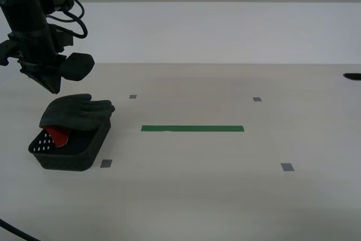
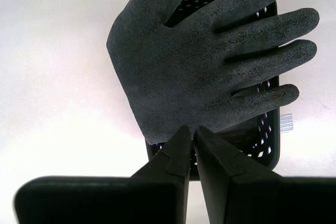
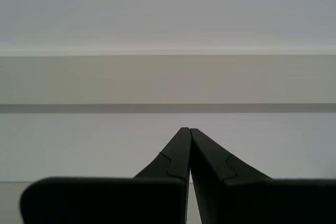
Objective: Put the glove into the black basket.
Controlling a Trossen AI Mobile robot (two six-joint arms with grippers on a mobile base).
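Note:
The black basket (image 1: 67, 156) stands on the table at the exterior view's left. The dark grey glove (image 1: 79, 112) lies across its top, with the fingers over the right rim and the red cuff (image 1: 56, 135) down inside. In the second wrist view the glove (image 2: 210, 61) spreads palm-flat over the basket (image 2: 265, 135). My second gripper (image 2: 191, 129) is shut and empty, hanging just above the glove's wrist end; it also shows in the exterior view (image 1: 54, 87). My first gripper (image 3: 186, 129) is shut and empty, facing a bare wall.
A green tape strip (image 1: 192, 128) lies mid-table, with small grey markers (image 1: 257, 99) (image 1: 287, 167) (image 1: 106, 163) around it. A dark object (image 1: 352, 76) shows at the exterior view's right edge. A cable (image 1: 14, 231) crosses the near left corner.

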